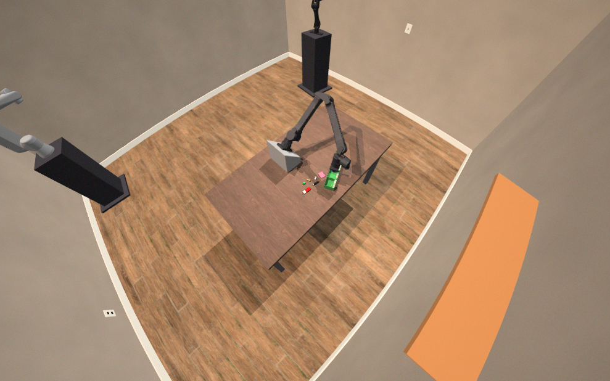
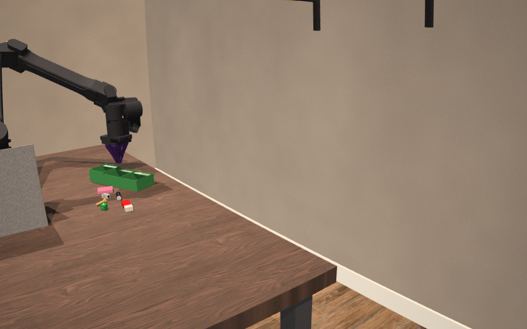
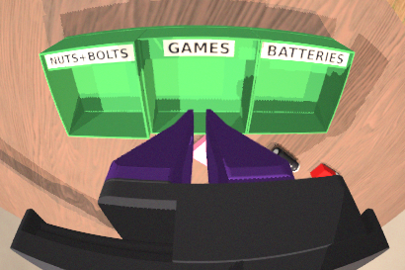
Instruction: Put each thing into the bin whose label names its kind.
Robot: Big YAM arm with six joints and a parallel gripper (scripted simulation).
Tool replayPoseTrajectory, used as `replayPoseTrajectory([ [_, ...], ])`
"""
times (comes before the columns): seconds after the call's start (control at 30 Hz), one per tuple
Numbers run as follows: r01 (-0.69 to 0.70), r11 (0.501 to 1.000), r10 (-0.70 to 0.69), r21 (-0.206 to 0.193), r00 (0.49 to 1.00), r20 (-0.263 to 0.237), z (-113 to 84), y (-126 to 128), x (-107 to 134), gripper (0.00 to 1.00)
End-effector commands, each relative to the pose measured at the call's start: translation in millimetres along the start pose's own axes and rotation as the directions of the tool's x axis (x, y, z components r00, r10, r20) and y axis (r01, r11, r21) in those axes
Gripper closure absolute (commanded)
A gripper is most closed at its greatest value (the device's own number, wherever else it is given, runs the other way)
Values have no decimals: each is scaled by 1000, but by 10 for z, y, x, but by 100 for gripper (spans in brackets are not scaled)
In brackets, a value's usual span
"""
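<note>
And here's the arm (image 1: 337, 124) (image 2: 62, 77), bent high at the elbow, its forearm sloping down across the counter (image 1: 259, 213) (image 2: 175, 265) (image 3: 25, 89) and the wrist turned so the gripper (image 1: 335, 165) (image 2: 119, 162) (image 3: 200, 118) points straight down! It hangs above the row of green bins, tips apart from them, and in the wrist view they line up over the middle one. The purple fingers are drawn nearly together, a slim gap between them, grasping nothing.

Now the labels: NUTS+BOLTS bin (image 3: 111, 81), GAMES bin (image 3: 200, 76), BATTERIES bin (image 3: 288, 81), side by side, no things visible inside in the wrist view.

Out on the counter, next to the row, lie the pieces! The pink block (image 1: 321, 175) (image 2: 105, 189) sits near the bins, a small white-and-gray piece (image 1: 316, 177) (image 2: 105, 196) just beside it. There's the black cylinder (image 1: 316, 183) (image 2: 118, 196) (image 3: 285, 158) on its side, the red-and-white block (image 1: 306, 190) (image 2: 127, 205) (image 3: 323, 171) farther out, and a small gold piece (image 1: 308, 179) (image 2: 100, 202) right by the little green piece (image 1: 303, 183) (image 2: 104, 206).
</note>
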State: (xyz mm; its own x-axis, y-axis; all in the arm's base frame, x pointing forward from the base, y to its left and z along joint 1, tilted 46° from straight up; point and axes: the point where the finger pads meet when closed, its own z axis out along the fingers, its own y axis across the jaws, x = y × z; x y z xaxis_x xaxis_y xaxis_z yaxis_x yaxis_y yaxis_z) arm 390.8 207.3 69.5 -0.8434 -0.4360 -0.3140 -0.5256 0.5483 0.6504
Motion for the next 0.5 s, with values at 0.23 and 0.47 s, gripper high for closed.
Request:
replayPoseTrajectory([
  [0.23,-4,1000,4,4,1000,2,226,4,-24,92],
  [0.47,6,1000,-7,7,1000,12,375,33,-66,92],
])
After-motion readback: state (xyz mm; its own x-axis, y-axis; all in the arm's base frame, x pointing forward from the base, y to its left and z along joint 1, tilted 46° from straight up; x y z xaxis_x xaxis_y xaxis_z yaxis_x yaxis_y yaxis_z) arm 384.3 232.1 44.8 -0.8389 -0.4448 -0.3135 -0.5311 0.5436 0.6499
